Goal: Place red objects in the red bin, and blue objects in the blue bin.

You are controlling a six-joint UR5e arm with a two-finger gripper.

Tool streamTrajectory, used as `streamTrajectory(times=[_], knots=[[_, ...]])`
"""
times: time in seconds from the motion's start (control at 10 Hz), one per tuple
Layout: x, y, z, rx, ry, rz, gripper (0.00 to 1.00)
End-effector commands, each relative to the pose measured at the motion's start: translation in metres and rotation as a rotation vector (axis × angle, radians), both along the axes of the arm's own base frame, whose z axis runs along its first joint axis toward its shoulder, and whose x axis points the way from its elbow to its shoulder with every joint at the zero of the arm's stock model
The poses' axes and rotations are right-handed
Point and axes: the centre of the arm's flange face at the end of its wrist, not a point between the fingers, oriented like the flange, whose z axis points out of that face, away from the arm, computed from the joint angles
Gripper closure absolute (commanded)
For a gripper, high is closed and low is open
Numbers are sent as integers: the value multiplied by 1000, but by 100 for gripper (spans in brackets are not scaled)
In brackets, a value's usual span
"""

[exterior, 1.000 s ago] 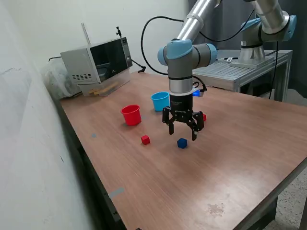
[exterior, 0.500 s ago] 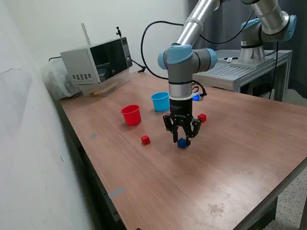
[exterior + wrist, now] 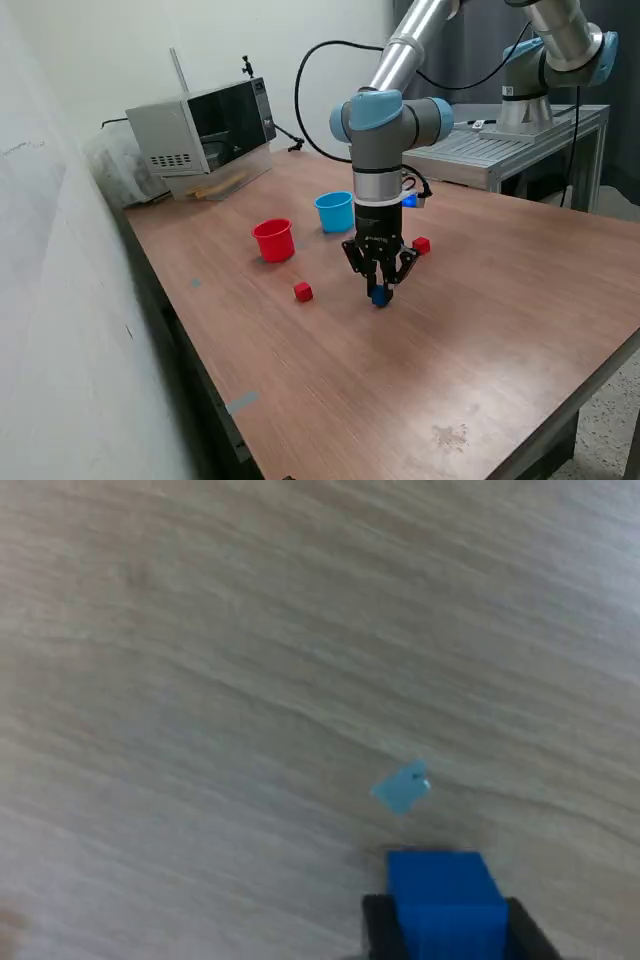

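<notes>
One dark-blue cube [image 3: 379, 296] sits on the wooden table [image 3: 480, 320] directly under the gripper [image 3: 379, 290], whose two black fingers [image 3: 374, 930] have closed in on its sides; in the wrist view the cube [image 3: 440, 908] fills the gap between them, so the pincer is clamped on it with only the cube's width between the tips. The cube is plain, matte, sharp-edged and a deep saturated blue, and it appears to rest on the tabletop. Near it in the wrist view lies a small pale blue-green fleck [image 3: 402, 785] on the wood grain. A red cube [image 3: 303, 291] of the same size lies on the table toward the exterior view's left of the gripper, and a second red cube [image 3: 422, 244] lies beyond the arm. The red cup [image 3: 273, 240] and the light-blue cup [image 3: 334, 211] stand upright, near each other, farther back; both are smooth plastic, round and tapering to the base. The table is brown laminate with fine streaked grain. A grey microwave [image 3: 200, 125] with a dark glass door stands at the far corner.
</notes>
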Motion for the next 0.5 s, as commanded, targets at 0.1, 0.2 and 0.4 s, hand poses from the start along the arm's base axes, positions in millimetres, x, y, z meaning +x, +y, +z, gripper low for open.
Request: streamTrajectory(times=[0.1,0.2,0.4], knots=[[43,10,84,-3,45,-7,100],[61,19,113,-5,62,-20,100],[93,87,131,0,38,-114,100]])
